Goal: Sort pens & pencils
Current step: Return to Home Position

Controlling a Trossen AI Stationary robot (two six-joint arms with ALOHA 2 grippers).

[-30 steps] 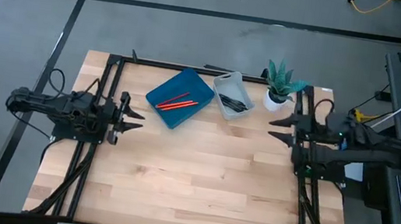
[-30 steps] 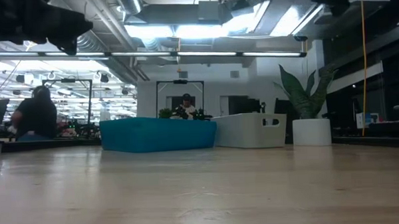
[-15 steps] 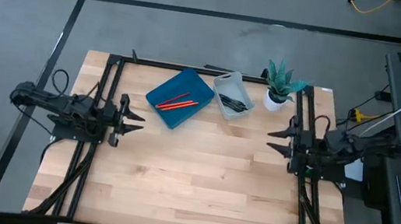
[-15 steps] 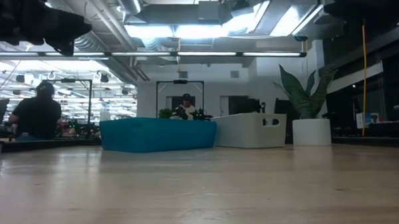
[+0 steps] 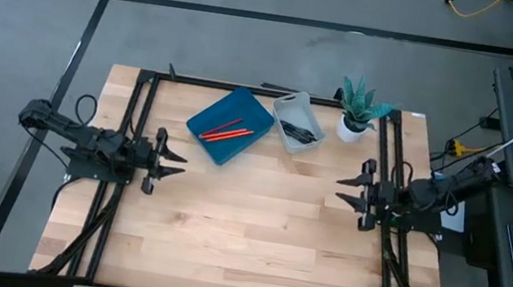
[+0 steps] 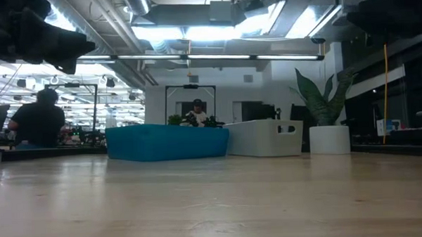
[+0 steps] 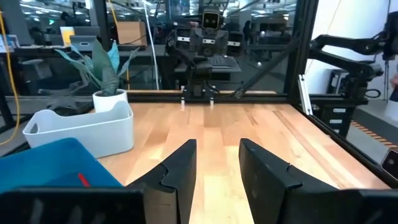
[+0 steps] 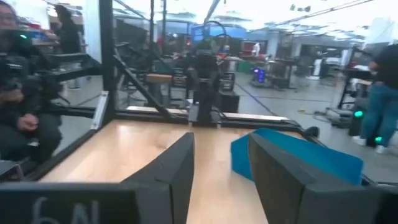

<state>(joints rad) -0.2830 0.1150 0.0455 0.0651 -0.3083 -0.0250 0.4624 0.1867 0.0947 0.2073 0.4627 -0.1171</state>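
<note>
The right gripper [image 5: 345, 189], fingers spread and empty, has drawn back toward the table's near side as its arm folds, now mirroring the open, empty left gripper [image 5: 176, 163]. With the pens [image 5: 301, 133] in the gray bin [image 5: 285, 101] and the pencils [image 5: 226, 131] in the blue bin [image 5: 253, 109], the sorting looks finished.

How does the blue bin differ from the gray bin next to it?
The blue bin is the broader of the two; the gray bin is narrower. The blue bin holds red pencils, while the gray bin holds black pens. Both are open-topped and sit side by side.
</note>
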